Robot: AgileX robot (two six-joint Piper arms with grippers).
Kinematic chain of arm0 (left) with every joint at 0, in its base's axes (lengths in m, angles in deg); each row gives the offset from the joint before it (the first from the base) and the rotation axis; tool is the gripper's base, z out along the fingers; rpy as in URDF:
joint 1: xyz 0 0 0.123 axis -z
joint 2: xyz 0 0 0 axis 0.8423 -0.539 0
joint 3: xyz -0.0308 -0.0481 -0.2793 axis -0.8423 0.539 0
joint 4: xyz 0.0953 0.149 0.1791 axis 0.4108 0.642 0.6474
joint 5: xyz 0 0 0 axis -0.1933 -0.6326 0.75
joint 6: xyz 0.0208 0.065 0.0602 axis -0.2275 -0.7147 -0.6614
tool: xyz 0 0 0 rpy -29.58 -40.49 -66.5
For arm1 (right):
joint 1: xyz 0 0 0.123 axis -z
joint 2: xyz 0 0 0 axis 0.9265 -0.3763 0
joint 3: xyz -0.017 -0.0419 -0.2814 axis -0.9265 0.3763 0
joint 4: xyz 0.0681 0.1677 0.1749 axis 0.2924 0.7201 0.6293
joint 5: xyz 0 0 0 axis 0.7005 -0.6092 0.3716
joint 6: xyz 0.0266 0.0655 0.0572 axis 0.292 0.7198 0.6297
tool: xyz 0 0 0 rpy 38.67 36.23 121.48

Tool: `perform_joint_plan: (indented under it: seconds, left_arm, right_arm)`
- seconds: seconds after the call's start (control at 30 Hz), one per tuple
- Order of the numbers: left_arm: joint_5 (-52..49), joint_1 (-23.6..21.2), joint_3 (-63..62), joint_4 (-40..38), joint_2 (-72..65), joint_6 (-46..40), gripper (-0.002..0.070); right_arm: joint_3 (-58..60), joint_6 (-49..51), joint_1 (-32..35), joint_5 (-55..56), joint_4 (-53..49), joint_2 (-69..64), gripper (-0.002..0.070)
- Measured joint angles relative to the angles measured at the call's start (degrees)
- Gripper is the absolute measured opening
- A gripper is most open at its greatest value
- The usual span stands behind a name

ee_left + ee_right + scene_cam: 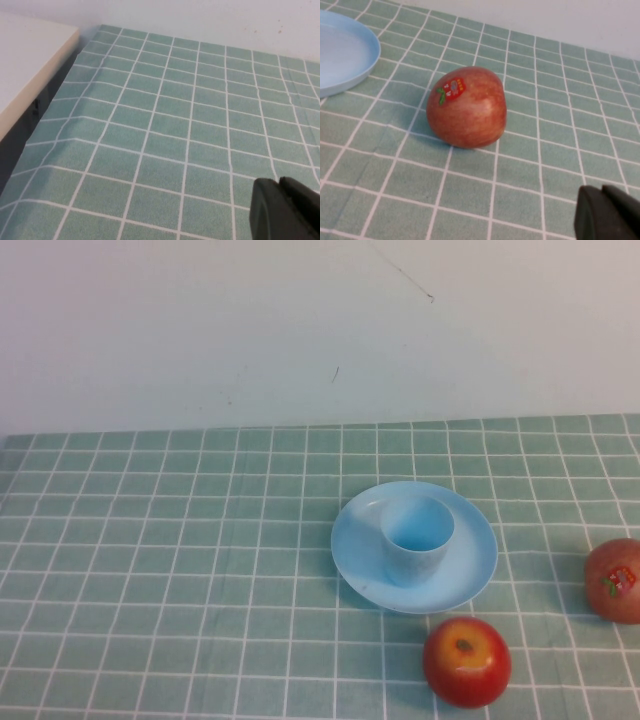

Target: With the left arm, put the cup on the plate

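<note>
Cup [416,538] upright on the plate [352,540], a little behind its centre, mouth open to the ceiling; placement judged done, leaving only a clean finish.

Left claw [278,183] out of the high view, raised over bare checked cloth [180,570] well apart from the plate, pressed closed and empty. Best kept high and away from the crockery: light plastic, easily tipped or slid by a brushing cable. No re-grip called for unless the cup rocks.

Cloth matte green with a white grid, faintly rippled over the counter, enough to let a plate creep if nudged. Plate round, shallow-rimmed, smooth pale blue. Cup of the same glossy plastic, handleless, slightly tapered, far narrower than the plate.

Red apple [466,661] near the plate's front edge, waxy and round. Stickered apple [615,580] further right, duller and streaked. Right claw [601,189] near that stickered apple, drawn together, gripping nothing.
</note>
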State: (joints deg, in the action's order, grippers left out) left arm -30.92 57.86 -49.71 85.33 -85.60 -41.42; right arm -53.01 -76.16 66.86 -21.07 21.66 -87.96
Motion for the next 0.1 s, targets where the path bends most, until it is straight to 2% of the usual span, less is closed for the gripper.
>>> perform_joint_plan:
  seconds: [0.1]
  left_arm:
    - [0.0, 0.0, 0.0, 0.1, 0.0, -0.9, 0.0001]
  right_arm:
    - [0.0, 0.0, 0.0, 0.0, 0.0, 0.0, -0.0002]
